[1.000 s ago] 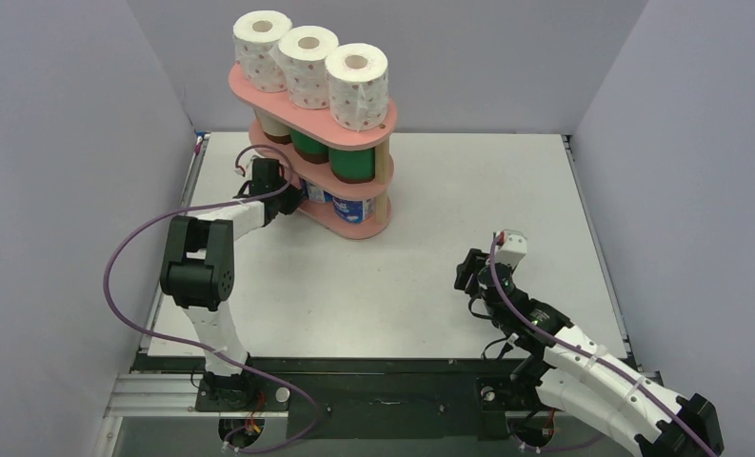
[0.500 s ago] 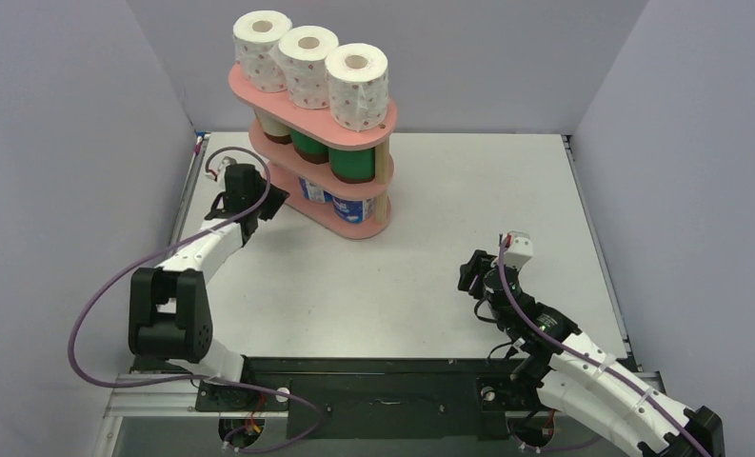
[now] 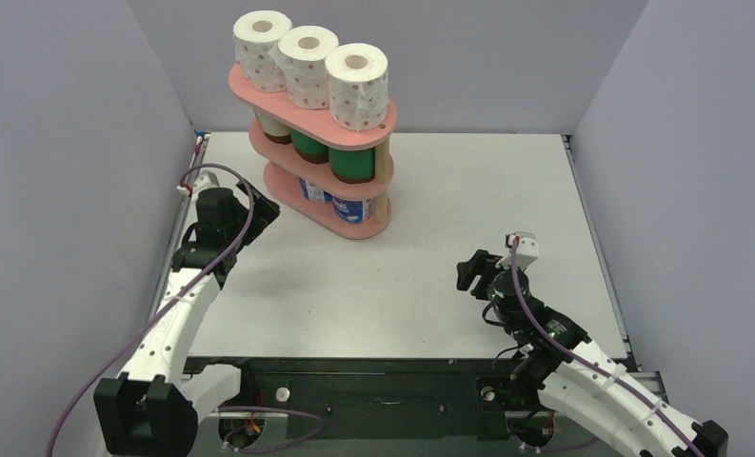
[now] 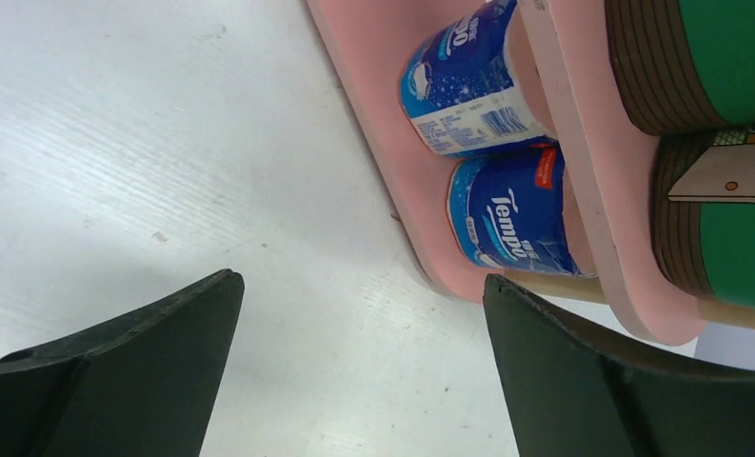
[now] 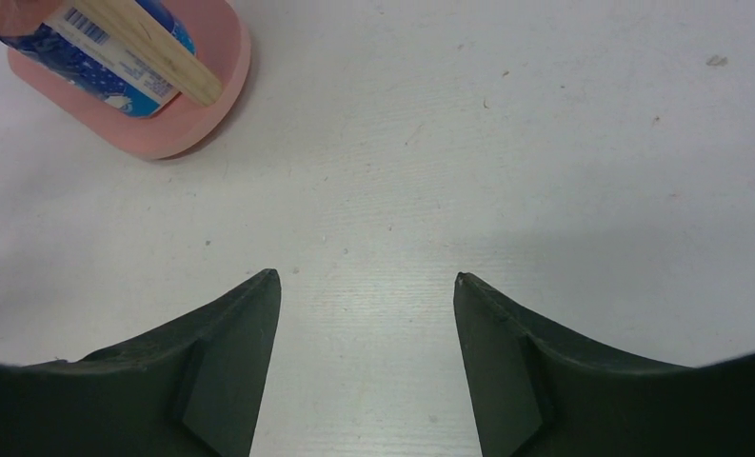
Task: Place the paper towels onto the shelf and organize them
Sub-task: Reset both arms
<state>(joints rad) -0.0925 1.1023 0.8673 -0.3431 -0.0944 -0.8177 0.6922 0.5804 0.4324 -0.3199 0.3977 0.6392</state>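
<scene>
The salmon-pink shelf (image 3: 388, 119) stands at the back left of the table with paper towels on all three tiers. Three white red-dotted rolls (image 3: 307, 65) are on top. A cream roll (image 3: 270, 127) and two green-wrapped rolls (image 3: 351, 164) fill the middle. Two blue-white rolls (image 3: 347, 206) sit at the bottom, and the left wrist view shows them (image 4: 511, 224) on the lowest board (image 4: 383, 143). My left gripper (image 3: 264, 211) (image 4: 362, 278) hangs open and empty, a short way left of the shelf. My right gripper (image 3: 468, 269) (image 5: 367, 276) is open and empty over bare table at the front right.
Grey walls (image 3: 69, 143) close in the table on the left, back and right. A black rail (image 3: 383, 381) carrying both arm bases runs along the near edge. The right wrist view catches the shelf's bottom board (image 5: 192, 114) and a wooden post (image 5: 149, 48) at its top left.
My left gripper has let go at the shelf's bottom tier, opened wide and drawn back towards the front left. The right gripper has opened a little wider and shifted slightly.
</scene>
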